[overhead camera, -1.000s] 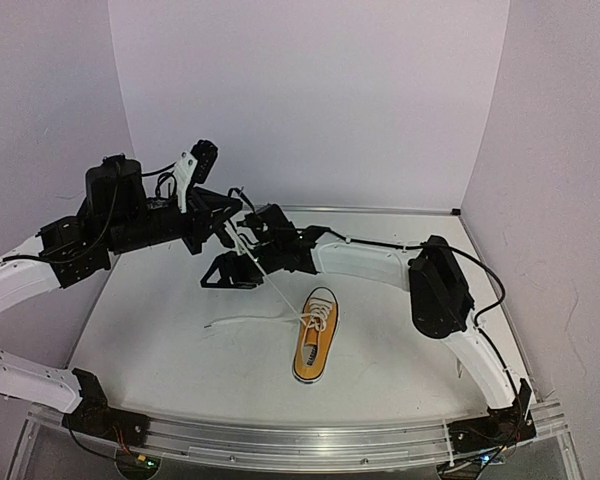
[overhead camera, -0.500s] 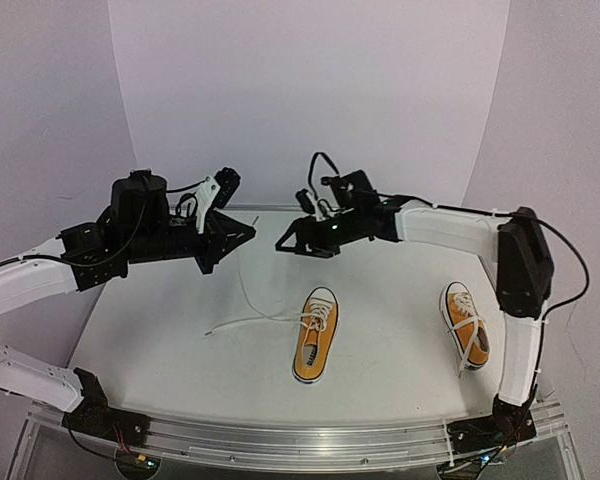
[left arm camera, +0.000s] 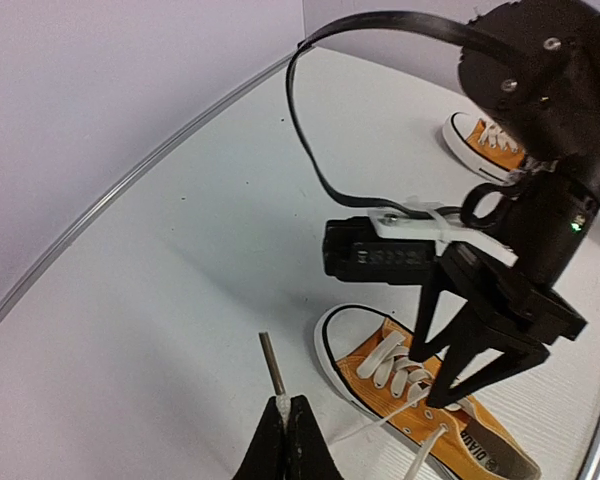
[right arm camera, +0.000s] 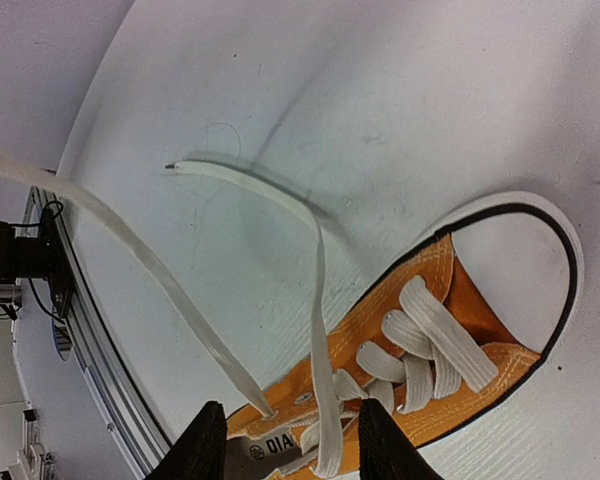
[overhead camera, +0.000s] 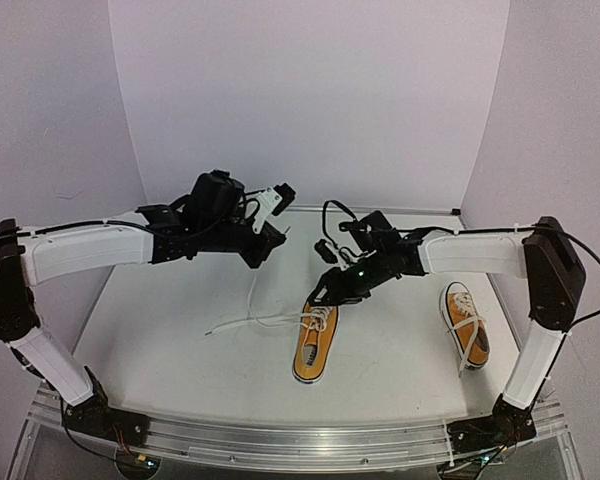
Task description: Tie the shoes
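One orange shoe (overhead camera: 314, 340) lies mid-table, toe away from me; it also shows in the left wrist view (left arm camera: 432, 402) and the right wrist view (right arm camera: 432, 345). The second orange shoe (overhead camera: 465, 325) lies to the right, laces loose. My left gripper (overhead camera: 276, 238) (left arm camera: 286, 418) is shut on the tip of one white lace (left arm camera: 276, 404) of the middle shoe and holds it up, behind and left of the shoe. That lace (right arm camera: 100, 222) hangs slack to an eyelet. My right gripper (overhead camera: 324, 292) (right arm camera: 295, 447) is open just above the shoe's laced part, straddling the other lace (right arm camera: 318, 300), which trails on the table.
The white table (overhead camera: 180, 350) ends in a metal rail (overhead camera: 300, 435) at the near edge. Purple walls stand close behind and at both sides. The loose lace's end (overhead camera: 210, 328) lies left of the middle shoe.
My right gripper has let go of the lace, swung back and come down over the middle shoe, open. My left gripper has moved right, still holding the lace tip. The right shoe is uncovered.
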Controlling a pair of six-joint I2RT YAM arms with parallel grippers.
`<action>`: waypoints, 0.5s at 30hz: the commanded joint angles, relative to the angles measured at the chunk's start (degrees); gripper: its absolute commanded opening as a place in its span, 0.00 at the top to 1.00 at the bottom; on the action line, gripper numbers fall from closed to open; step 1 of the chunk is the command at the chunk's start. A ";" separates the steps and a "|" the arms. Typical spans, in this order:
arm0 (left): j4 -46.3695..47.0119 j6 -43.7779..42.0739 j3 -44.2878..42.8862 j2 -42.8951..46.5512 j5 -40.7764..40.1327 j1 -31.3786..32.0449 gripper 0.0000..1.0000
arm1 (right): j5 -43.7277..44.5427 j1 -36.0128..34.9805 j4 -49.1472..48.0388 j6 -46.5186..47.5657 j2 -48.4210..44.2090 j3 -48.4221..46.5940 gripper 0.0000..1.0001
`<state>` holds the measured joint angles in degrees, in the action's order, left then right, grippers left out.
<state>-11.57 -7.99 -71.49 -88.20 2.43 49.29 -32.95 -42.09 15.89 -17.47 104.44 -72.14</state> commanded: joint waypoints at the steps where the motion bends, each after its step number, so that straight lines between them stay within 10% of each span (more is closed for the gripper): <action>1: -0.52 -5.72 -2.93 -4.94 -1.85 -1.11 1.00 | -1.65 0.16 -0.42 2.97 -5.20 2.80 0.59; 15: 17.51 -7.79 9.30 -4.75 11.82 -7.13 1.00 | -3.23 -0.19 -1.58 4.37 -0.89 2.99 0.63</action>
<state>-2.03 -13.96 -65.02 -94.00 9.04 44.01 -34.82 -42.06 15.54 -14.36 101.57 -67.39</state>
